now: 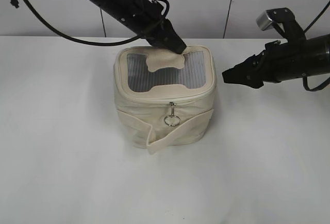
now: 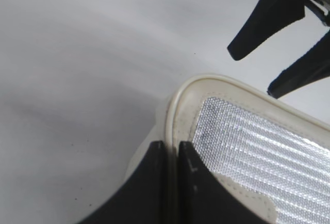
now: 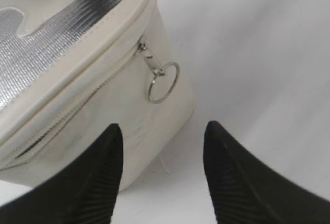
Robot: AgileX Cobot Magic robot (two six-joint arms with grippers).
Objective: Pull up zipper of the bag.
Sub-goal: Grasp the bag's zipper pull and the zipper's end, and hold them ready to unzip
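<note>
- Exterior view: the bag [image 1: 164, 97] is sitting at the centre of the frame on the white table [image 1: 56, 146]. The left gripper [image 1: 175, 46] is pressing, fingers together, on the cream patch [image 1: 164, 60] at the bag's upper rim; whether it is pinching fabric cannot be told. The right gripper [image 1: 229, 75] is hovering just right of the bag, apart from it.
- Left wrist view: the left gripper's jaws at bottom centre are lying closed at the rim.
- Right wrist view: the right gripper [image 3: 162, 136] is standing wide, holding nothing. The zipper [image 3: 87, 87] is running under the rim at left; its silver ring pull [image 3: 163, 82] is hanging free at frame centre.
- Judgement: the bag is looking soft and light, likely sliding unless pinned; the rim is the grip point. Open table is lying on all sides.
</note>
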